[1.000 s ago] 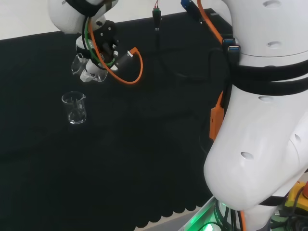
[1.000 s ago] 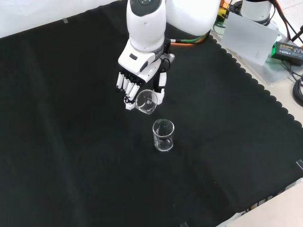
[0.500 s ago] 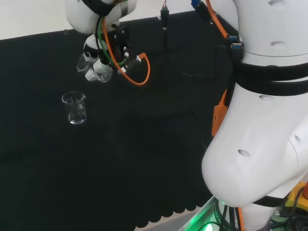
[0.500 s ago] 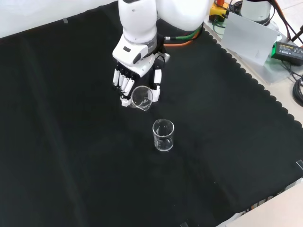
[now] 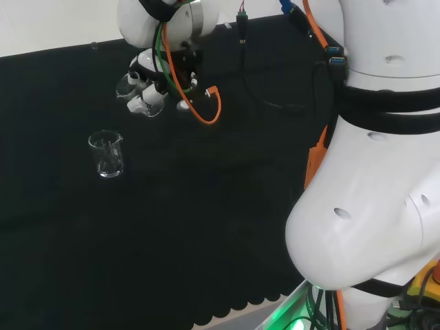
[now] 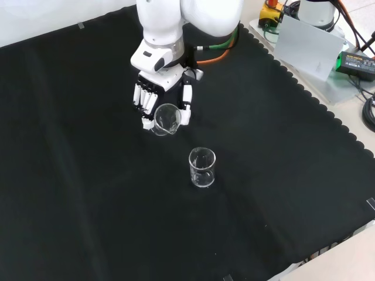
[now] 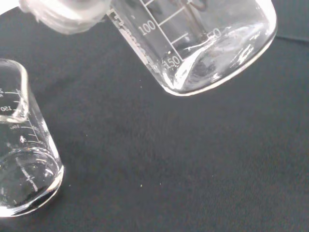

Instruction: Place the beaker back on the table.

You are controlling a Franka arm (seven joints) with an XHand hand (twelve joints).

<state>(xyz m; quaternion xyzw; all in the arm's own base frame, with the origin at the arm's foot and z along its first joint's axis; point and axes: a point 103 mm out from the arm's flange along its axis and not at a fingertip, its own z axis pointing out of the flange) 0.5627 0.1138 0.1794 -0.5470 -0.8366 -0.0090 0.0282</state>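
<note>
The hand (image 6: 157,88) hangs above the black cloth with its fingers and thumb curled round a clear glass beaker (image 6: 166,119), which it holds in the air, tilted. In the head view the hand (image 5: 152,88) and the held beaker (image 5: 132,85) are at the upper left. The wrist view has the held beaker (image 7: 203,43) close, with printed scale marks, and a blurred white part of the hand (image 7: 63,12) beside it. A second clear beaker (image 6: 202,167) stands upright on the cloth, apart from the hand; it is also in the head view (image 5: 106,154) and the wrist view (image 7: 21,164).
The arm's big white links (image 5: 371,165) take up the right of the head view, with an orange cable (image 5: 203,110) looping by the wrist. Beyond the cloth's scalloped edge (image 6: 316,105) in the front view lie a grey sheet and cables.
The hand has carried the held beaker away from the standing beaker: up and left in the front view, rightward in the head view. The standing beaker has not moved.
</note>
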